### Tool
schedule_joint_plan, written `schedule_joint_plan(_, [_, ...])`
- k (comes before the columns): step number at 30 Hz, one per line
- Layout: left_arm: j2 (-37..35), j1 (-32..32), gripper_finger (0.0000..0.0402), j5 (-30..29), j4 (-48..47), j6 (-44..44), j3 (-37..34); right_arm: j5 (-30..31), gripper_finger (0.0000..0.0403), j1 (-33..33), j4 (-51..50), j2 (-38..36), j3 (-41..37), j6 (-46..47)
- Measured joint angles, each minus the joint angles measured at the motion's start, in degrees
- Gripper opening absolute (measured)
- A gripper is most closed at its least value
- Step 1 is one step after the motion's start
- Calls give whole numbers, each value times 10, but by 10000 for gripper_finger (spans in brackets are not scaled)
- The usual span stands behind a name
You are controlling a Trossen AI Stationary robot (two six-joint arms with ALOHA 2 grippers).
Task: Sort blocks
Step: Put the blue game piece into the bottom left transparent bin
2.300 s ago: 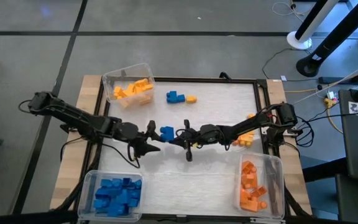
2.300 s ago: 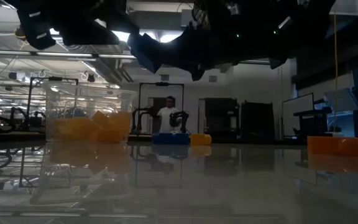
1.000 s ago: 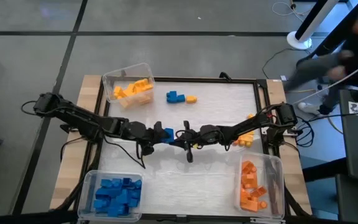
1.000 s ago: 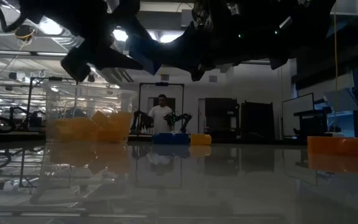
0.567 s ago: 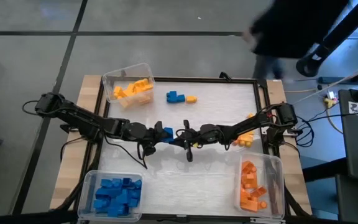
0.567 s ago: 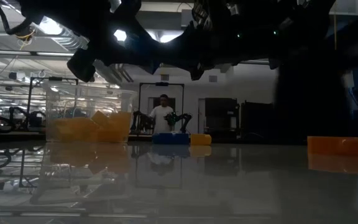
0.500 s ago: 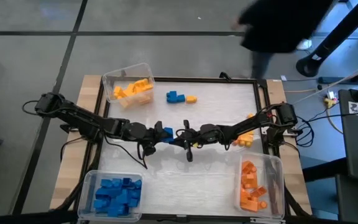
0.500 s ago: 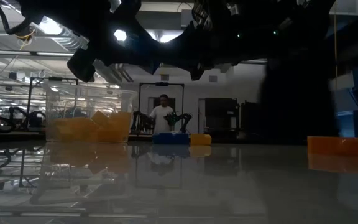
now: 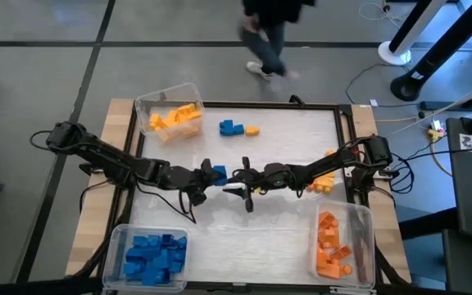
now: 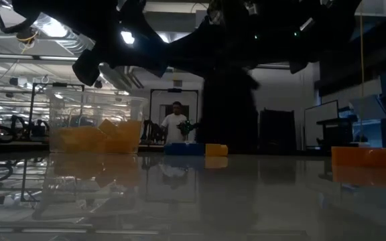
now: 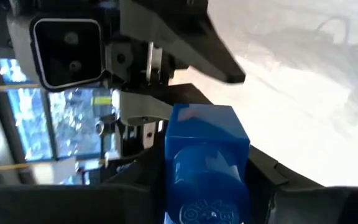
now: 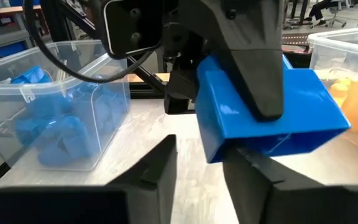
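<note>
I see the blue block at mid-table, pinched by my left gripper. My right gripper, fingers parted and empty, sits just at its three o'clock; the blue bin lies toward seven.

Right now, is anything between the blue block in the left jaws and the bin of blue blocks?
Nothing visible. The left gripper holds the blue block, with only bare table between it and the blue bin. The right gripper sits on the block's other side.
</note>
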Motion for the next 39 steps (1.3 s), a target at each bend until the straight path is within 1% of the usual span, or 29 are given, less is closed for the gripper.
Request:
schedule_joint_plan(3, [-3,-15,123,-48,0,0,0,1,144,0,1,0,1,-5])
schedule_joint_plan(7, [-6,-39,124,-107,-1,4,0,0,157,-4,3,-2,1,-33])
schedule_joint_plan(10, [-12,-58,124,-152,6,3,1,0,158,-8,-10,-8,0,-36])
schedule_joint_plan(14, [-24,-89,125,-225,5,-2,1,-1,159,-15,-10,-32,-1,-67])
schedule_joint_plan(19, [-51,-135,127,-318,5,-33,1,8,159,-24,-38,-58,0,-93])
schedule_joint_plan(26, [-107,-222,128,-388,5,-87,1,11,159,-28,-40,-66,0,-93])
schedule_joint_plan(29, [-135,-270,128,-397,5,-151,1,11,159,-27,-48,-66,0,-93])
schedule_joint_plan(33, [-169,-341,128,-389,2,-304,1,11,159,-26,-46,-66,-1,-93])
schedule_joint_plan(35, [-182,-379,128,-362,-5,-377,1,11,159,-26,-48,-66,-1,-93])
schedule_joint_plan(39, [-203,-448,129,-256,-36,-517,1,11,159,-26,-47,-66,-1,-93])
